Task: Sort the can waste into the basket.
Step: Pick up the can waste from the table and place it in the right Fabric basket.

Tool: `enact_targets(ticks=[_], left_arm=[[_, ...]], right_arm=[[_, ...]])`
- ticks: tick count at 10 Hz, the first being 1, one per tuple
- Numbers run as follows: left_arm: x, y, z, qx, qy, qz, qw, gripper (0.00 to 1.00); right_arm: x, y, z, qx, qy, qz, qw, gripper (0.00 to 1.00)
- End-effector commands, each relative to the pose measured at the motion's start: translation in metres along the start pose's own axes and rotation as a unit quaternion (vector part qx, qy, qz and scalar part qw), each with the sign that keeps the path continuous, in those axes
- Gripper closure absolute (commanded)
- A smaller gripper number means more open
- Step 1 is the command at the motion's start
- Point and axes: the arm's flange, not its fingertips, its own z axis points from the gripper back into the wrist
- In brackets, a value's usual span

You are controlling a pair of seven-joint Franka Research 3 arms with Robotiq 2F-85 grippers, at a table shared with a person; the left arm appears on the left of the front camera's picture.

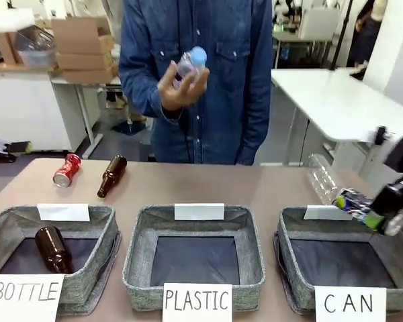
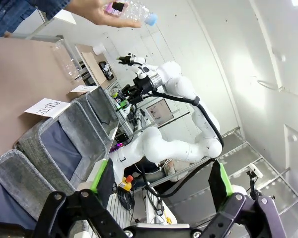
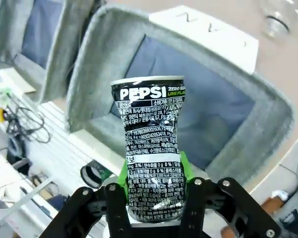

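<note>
Front signs (image 1: pixel 349 303): three white cards reading BOTTLE, PLASTIC and CAN are leaning against the near walls of three grey baskets.
Can basket (image 1: pixel 287 261): is sitting at the right of the row, showing a dark bottom; its right side is running out of the picture.
Right gripper (image 3: pixel 153 171): is pinching the black can (image 3: pixel 151 148) between its green pads, can upright along the fingers.
Black can, front view (image 1: pixel 350 199): is hanging over the far right rim of the can basket.
Left gripper (image 2: pixel 161 173): is holding its fingers spread wide in the air, with nothing between them.
Table (image 1: pixel 188 184): a beige top is carrying the red can (image 1: pixel 67 170) lying at the far left, a brown bottle (image 1: pixel 112 176) just beside it, and a clear bottle (image 1: pixel 322 178) lying behind the can basket.
Bottle basket (image 1: pixel 107 231): is holding a second brown bottle (image 1: pixel 52 249).
Person's hand (image 1: pixel 178 87): is gripping a clear bottle with a blue cap (image 1: pixel 193 59) above the table.
Room: cardboard boxes (image 1: pixel 84 43) are stacking up at the back left; a white table (image 1: pixel 336 100) is standing at the back right.
Hard to make out: the right gripper in the front view is blurring at the picture's edge; the black can's lower end is hiding between the fingers.
</note>
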Motion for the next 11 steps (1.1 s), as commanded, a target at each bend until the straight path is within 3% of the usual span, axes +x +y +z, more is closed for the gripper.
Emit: enact_targets(ticks=[1,7,8,11], left_arm=[[0.0,-0.001,-0.002,-0.01,-0.006,-0.011,1.0,0.0],[0.0,-0.001,-0.002,-0.01,-0.006,-0.011,1.0,0.0],[0.0,-0.001,-0.002,-0.01,-0.006,-0.011,1.0,0.0],[0.0,-0.001,-0.002,-0.01,-0.006,-0.011,1.0,0.0]], right_arm=[[-0.016,-0.005,-0.022,0.004,0.006,0.015,1.0,1.0],[-0.007,-0.007,-0.023,-0.001,0.017,0.028,0.999,1.0],[-0.005,-0.007,-0.025,-0.014,0.021,0.032,0.999,0.0],[-0.002,-0.007,-0.025,-0.016,0.026,0.036,0.999,0.0]])
